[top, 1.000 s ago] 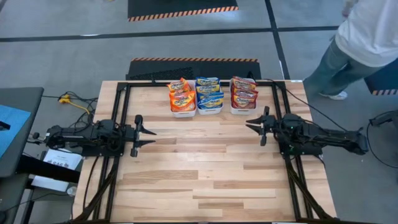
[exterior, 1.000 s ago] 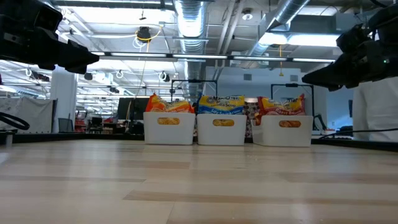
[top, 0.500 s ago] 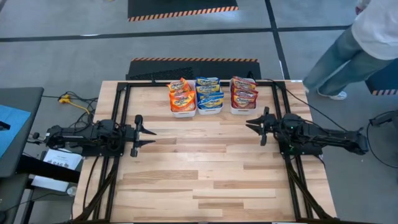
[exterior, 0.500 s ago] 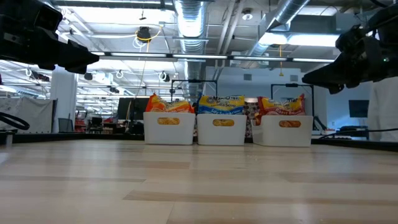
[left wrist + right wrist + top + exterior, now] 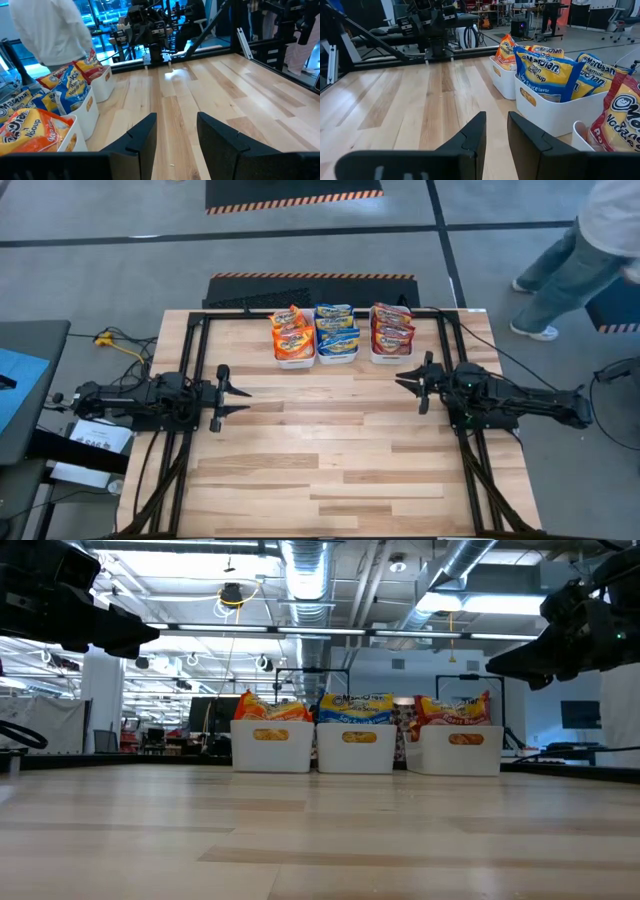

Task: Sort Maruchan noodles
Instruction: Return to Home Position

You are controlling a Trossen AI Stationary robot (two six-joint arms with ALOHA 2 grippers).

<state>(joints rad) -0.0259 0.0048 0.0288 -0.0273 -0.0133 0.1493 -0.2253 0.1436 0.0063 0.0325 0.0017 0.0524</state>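
The floor (image 5: pixel 100 270) is grey and smooth, with dark lines across it. A black mat (image 5: pixel 290 190) with an orange striped edge lies well away from the wooden table (image 5: pixel 330 470). A person (image 5: pixel 575 255) in blue jeans is near the table's far right corner. Up high, big silver pipes (image 5: pixel 300 570) and bright lights (image 5: pixel 190 562) hang under the ceiling.

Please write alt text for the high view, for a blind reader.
Three white bins at the table's far edge hold sorted noodle packs: orange, blue, red. The left end effector and right end effector hover open and empty at the sides.
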